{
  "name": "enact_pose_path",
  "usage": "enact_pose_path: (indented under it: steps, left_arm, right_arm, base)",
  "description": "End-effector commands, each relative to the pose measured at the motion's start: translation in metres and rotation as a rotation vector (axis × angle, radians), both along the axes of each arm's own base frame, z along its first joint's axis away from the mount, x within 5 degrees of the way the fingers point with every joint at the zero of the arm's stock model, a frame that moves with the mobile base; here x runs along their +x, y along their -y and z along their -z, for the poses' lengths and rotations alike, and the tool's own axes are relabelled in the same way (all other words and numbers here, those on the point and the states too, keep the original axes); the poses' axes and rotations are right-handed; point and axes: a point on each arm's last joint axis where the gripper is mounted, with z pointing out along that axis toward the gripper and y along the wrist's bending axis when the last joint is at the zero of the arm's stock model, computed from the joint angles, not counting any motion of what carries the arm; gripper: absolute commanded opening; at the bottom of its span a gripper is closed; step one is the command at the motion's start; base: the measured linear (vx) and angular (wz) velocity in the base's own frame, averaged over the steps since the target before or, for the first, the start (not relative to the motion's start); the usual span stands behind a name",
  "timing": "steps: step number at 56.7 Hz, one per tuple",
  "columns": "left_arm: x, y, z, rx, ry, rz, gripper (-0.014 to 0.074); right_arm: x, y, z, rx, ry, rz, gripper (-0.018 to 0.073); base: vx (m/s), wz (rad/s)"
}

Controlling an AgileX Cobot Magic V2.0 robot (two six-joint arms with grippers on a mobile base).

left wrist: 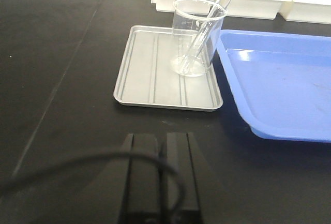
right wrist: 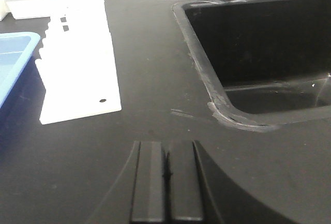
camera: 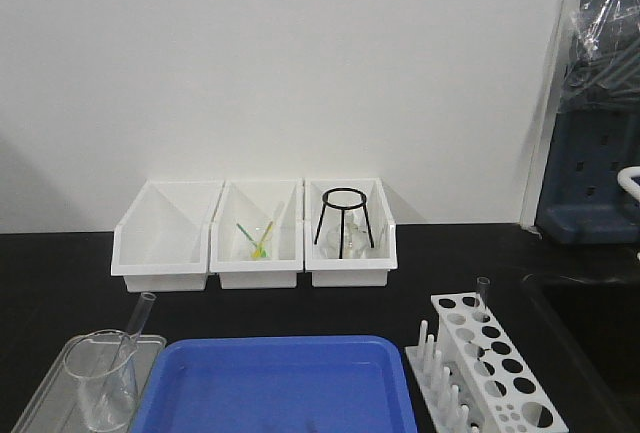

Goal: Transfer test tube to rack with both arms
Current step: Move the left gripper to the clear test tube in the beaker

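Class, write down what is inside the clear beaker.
A test tube leans inside the beaker, open end above the rim. Whether liquid lies at the bottom cannot be told.

Left gripper [left wrist: 161, 144]: jaws seen pressed together, nothing held; black cable [left wrist: 93, 157] looped across the fingers. Right gripper [right wrist: 166, 149]: jaws likewise closed, empty. Both held low, pointed forward.

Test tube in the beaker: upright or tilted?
Tilted. The test tube leans inside the beaker, foot on its floor, upper end past the rim.
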Motion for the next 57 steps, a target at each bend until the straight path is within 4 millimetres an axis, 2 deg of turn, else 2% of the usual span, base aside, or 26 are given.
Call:
enact_pose_path:
  steps: [1,18,30,36,45,52,57]
  left_arm:
    - [0.000,0.000,-0.018,0.016,0.126,0.007,0.0014]
    - [0.000,0.000,-0.019,0.043,0.129,0.006,0.0014]
    - [0.001,-0.002,-0.027,0.187,0.209,0.013,0.0014]
    - [0.002,0.001,-0.041,0.193,0.365,0.039,0.0014]
    - [-0.005,0.010,-0.069,0.205,0.695,0.099,0.0014]
    - [-0.019,0.016,-0.093,0.199,0.989,0.148,0.0014]
    - [-0.030,0.017,-0.105,0.098,1.160,0.176,0.0014]
  right_arm:
    - [0.001,0.000,-0.013,-0.025,0.099,-0.002,-0.0011]
    - [0.001,0.002,-0.013,-0.104,0.095,0.000,-0.0011]
    - [0.003,0.002,-0.020,-0.136,0.169,-0.011,-0.0011]
    - [0.004,0.000,-0.029,-0.141,0.269,-0.025,-0.0011]
    - [0.003,-0.004,-0.047,-0.073,0.483,-0.048,-0.0011]
    - [-0.003,-0.007,-0.070,0.001,0.745,-0.079,-0.0011]
    - [-0.012,-0.008,-0.087,0.081,0.951,-0.103,-0.0011]
  base:
    - [0.00,0.00]
    - [0.00,0.00]
    - [0.00,0.00]
    - [0.00,0.00]
    - [0.00,0.00]
    - [0.00,0.00]
    - [0.00,0.00]
